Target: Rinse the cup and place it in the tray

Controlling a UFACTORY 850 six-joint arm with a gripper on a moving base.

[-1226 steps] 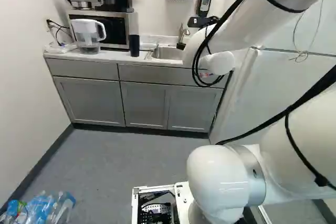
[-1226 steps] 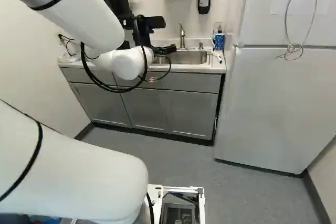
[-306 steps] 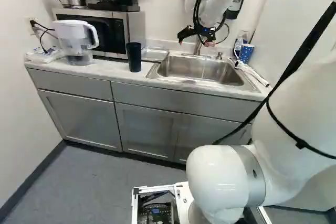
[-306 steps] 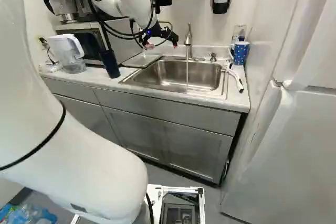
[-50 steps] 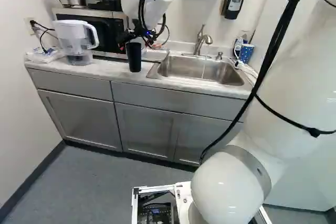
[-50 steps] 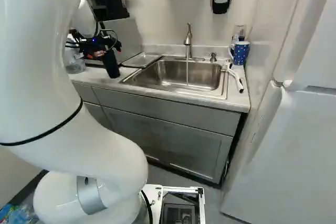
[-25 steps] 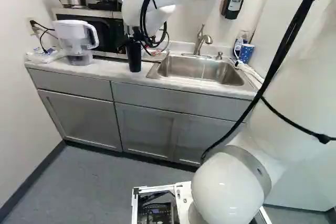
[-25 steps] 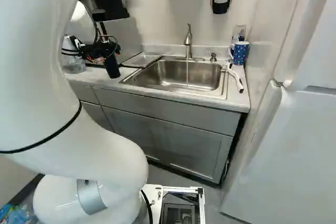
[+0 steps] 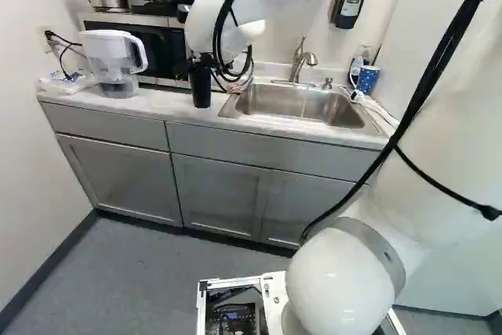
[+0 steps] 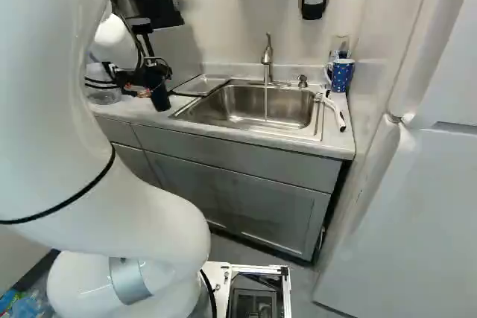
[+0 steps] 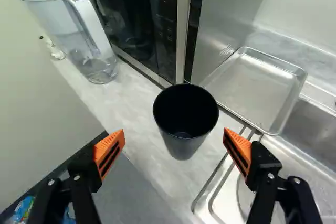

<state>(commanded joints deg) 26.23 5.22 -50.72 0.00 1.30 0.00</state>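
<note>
Pincer [image 11: 174, 130] wide open, holding nothing. Dark cup [image 11: 182, 144] upright on counter [image 11: 137, 104] just ahead: probably light, stiff, slick once wet. Best hold: opposite walls, below rim.

I can read no word, brand, number or sign in any of my views; small pale print stands on the black front of the microwave [image 11: 167, 40], with a faint blue glow that may be digits, too tiny for me to make out
</note>
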